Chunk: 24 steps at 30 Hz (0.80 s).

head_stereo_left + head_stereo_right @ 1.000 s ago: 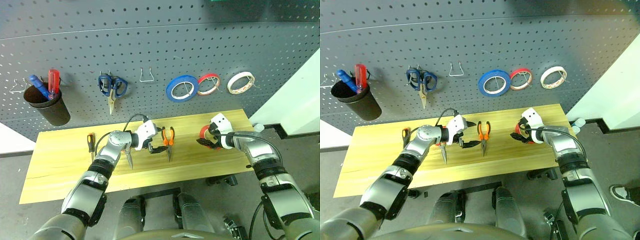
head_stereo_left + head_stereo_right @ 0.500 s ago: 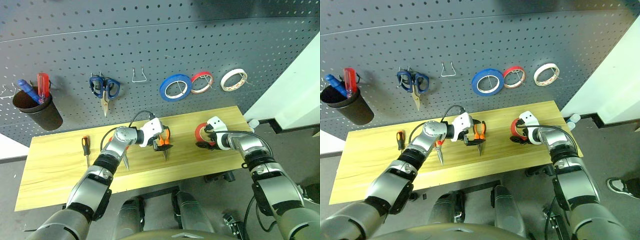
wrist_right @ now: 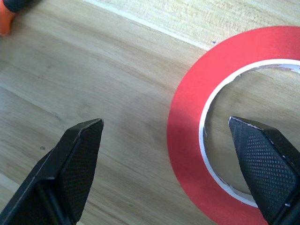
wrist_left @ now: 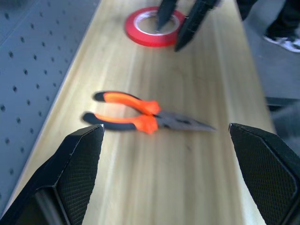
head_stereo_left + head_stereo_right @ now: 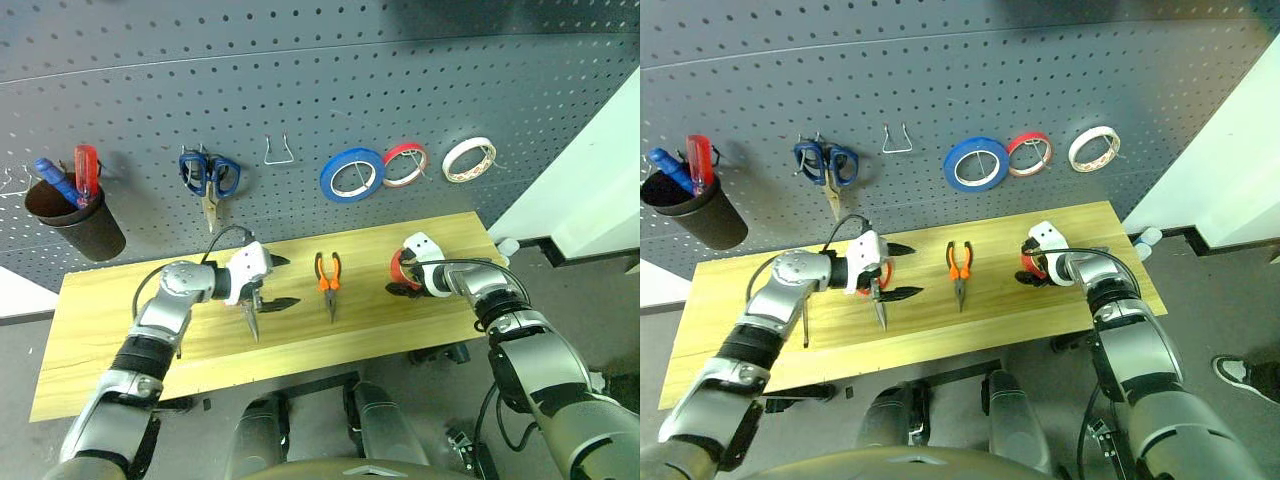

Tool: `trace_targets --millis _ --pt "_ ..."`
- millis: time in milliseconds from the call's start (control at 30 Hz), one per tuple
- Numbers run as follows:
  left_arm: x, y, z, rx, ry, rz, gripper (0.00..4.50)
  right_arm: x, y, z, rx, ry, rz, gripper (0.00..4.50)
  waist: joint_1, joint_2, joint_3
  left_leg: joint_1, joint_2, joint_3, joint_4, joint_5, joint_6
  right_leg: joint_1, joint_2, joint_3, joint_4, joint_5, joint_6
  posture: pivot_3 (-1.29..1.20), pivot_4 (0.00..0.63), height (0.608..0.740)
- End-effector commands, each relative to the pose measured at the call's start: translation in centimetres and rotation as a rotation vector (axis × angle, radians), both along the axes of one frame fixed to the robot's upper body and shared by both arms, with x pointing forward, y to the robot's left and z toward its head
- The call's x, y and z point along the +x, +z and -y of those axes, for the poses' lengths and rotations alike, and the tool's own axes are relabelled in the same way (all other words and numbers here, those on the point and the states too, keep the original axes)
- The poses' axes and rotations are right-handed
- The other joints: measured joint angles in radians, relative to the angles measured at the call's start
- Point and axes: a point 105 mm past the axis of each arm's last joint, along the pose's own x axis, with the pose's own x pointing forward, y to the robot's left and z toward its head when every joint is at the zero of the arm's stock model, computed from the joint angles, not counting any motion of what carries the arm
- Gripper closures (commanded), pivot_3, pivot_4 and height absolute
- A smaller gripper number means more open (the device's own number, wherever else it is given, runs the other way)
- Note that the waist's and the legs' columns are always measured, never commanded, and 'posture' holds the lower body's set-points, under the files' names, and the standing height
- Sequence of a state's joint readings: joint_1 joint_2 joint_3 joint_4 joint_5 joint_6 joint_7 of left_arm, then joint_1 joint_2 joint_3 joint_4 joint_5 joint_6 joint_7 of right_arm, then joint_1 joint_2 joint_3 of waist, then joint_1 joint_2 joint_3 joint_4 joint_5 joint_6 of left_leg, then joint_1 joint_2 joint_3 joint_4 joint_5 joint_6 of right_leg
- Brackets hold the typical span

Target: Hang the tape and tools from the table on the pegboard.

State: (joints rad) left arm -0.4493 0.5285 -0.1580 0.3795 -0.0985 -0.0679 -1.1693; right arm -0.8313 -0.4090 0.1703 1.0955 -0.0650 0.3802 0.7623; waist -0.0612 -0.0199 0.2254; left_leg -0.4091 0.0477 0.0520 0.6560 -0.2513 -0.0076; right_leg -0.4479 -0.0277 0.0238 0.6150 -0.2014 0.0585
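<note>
The pegboard stands behind the wooden surface. The red tape lies flat on the surface directly under the right fingers, which are spread wide and hold nothing; one finger is above the hole of the ring and the other is outside the ring. The pliers lie between the two grippers, just ahead of the released, empty left fingers. The red-handled scissors lie under the left fingers.
</note>
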Motion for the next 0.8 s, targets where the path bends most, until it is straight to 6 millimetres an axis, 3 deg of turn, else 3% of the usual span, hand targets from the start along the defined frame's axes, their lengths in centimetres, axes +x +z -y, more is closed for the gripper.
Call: trace_targets --millis 33,167,367,600,700,800 --pt "-0.8 1.7 -2.4 -0.044 -0.013 0.011 0.03 0.8 0.9 -0.1 -0.013 0.013 0.032 0.00 0.000 0.000 0.000 0.000 0.000 0.000 0.000 0.000 0.000 0.000 0.000 0.000 0.000 0.000 0.000 0.01 0.227 0.740" --pt "-1.5 1.9 -5.4 -0.008 0.004 -0.009 0.03 0.7 0.8 -0.1 -0.029 0.019 0.024 0.00 0.000 0.000 0.000 0.000 0.000 0.000 -0.002 0.000 0.000 -0.002 0.000 0.000 0.000 0.000 0.000 0.02 0.228 0.740" --pt "-2.9 4.2 -8.2 -0.067 -0.010 0.013 0.03 0.7 0.6 0.0 -0.039 0.019 0.021 0.00 0.004 0.000 0.000 0.000 0.000 0.001 -0.005 0.000 0.000 -0.004 0.000 0.001 0.000 0.000 -0.001 0.03 0.227 0.740" --pt "-4.4 4.0 -10.5 -0.036 0.001 0.027 0.03 0.7 0.6 -0.4 -0.052 0.047 0.017 0.00 0.015 0.000 0.000 -0.001 0.000 0.003 -0.007 0.000 0.000 -0.007 0.001 0.002 0.001 -0.001 -0.001 0.05 0.222 0.740" --pt "-4.4 4.1 -10.6 -0.061 0.016 0.042 0.00 0.7 0.4 -0.6 -0.070 0.061 0.016 0.63 0.020 0.000 0.000 -0.001 0.000 0.004 -0.007 0.000 0.000 -0.008 0.001 0.002 0.001 -0.001 -0.001 0.06 0.220 0.740" --pt "-4.6 4.0 -10.5 -0.085 0.022 0.076 0.00 0.7 0.4 -0.7 -0.075 0.069 0.017 1.55 0.021 0.000 0.000 -0.001 0.000 0.005 -0.007 0.000 0.000 -0.008 0.001 0.002 0.002 -0.001 -0.001 0.06 0.220 0.740"
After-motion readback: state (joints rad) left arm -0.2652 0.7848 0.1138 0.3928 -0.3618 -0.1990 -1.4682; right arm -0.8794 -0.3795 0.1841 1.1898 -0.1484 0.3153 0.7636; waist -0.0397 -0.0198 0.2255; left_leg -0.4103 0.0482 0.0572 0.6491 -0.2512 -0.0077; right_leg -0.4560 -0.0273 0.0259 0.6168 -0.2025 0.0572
